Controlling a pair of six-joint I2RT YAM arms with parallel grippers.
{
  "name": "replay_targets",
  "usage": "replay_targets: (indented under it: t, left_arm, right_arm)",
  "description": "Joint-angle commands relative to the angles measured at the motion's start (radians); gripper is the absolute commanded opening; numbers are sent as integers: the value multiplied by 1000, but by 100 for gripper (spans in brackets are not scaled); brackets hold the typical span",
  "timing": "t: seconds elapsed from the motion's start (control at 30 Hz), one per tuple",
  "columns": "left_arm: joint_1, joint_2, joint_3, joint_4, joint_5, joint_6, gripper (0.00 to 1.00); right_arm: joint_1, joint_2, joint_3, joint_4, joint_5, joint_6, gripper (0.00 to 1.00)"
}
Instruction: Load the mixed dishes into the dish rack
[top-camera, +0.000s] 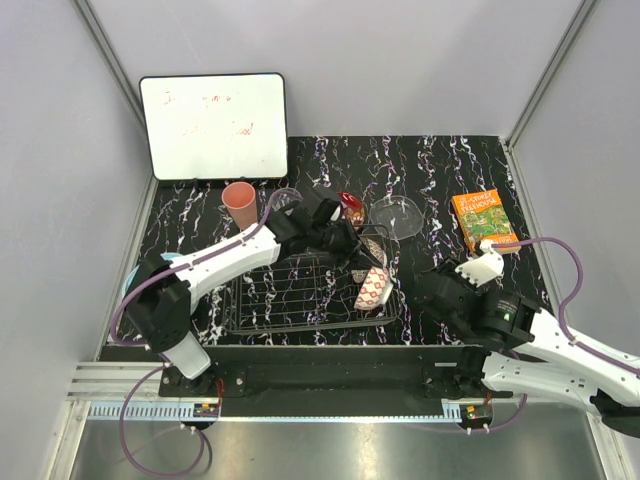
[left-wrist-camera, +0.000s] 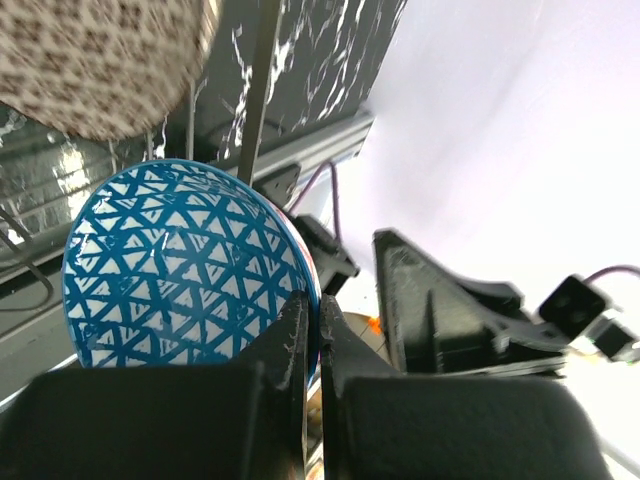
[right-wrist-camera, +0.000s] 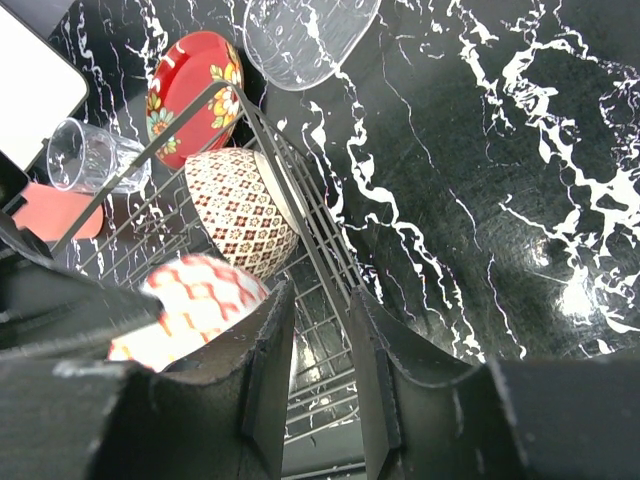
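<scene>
Presently the blue patterned bowl (left-wrist-camera: 180, 270) is clamped by its rim in the left gripper (left-wrist-camera: 312, 320) over the dish rack (top-camera: 290, 300)'s near right corner. Should that thin pinch slip, the brown-patterned bowl (right-wrist-camera: 240, 215) racked beside it could be struck. The right gripper (right-wrist-camera: 320, 300) is parted, empty.

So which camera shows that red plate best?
The right wrist view: the red plate is large, with its flower pattern clear. The top view shows it only small and far off; the left wrist view shows nothing of it.
</scene>
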Motion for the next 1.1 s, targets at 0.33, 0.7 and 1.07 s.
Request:
replay_targets:
  t: [0.33,0.7,1.07]
  left_arm:
    - [-26,18,15,18,28,-94,0]
    - [-52,99,83,-10,17,-49,36]
    - [-50,47,87,-77,63,112,99]
  right_arm:
    - [6,2,0,11,1,-6,37]
    - [6,-61,-28,9,0,-15,37]
    - [6,-39,-19,9,-12,-13,37]
